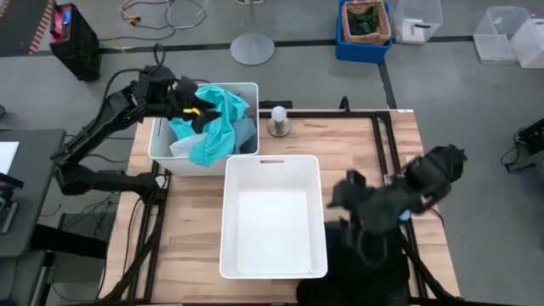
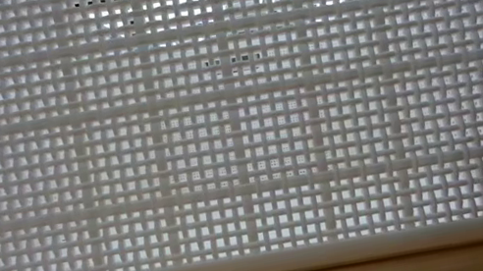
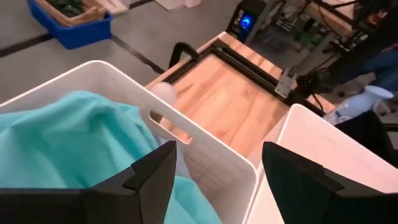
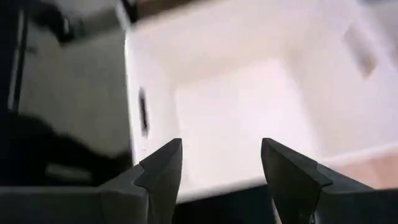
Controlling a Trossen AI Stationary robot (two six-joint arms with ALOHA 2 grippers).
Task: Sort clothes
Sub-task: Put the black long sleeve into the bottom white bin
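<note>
Teal garment heaped in smaller white bin at far left of desk, spilling over its rim beside larger bin. Left gripper above that heap, jaws spread wide, holding nothing. Right gripper just beside larger bin, jaws also apart, nothing between. White bulb on a round metal base near both bins.

A large white bin sits on the wooden table; a smaller white bin stands at the far-left corner, a white bulb on a round metal base just right of it.
</note>
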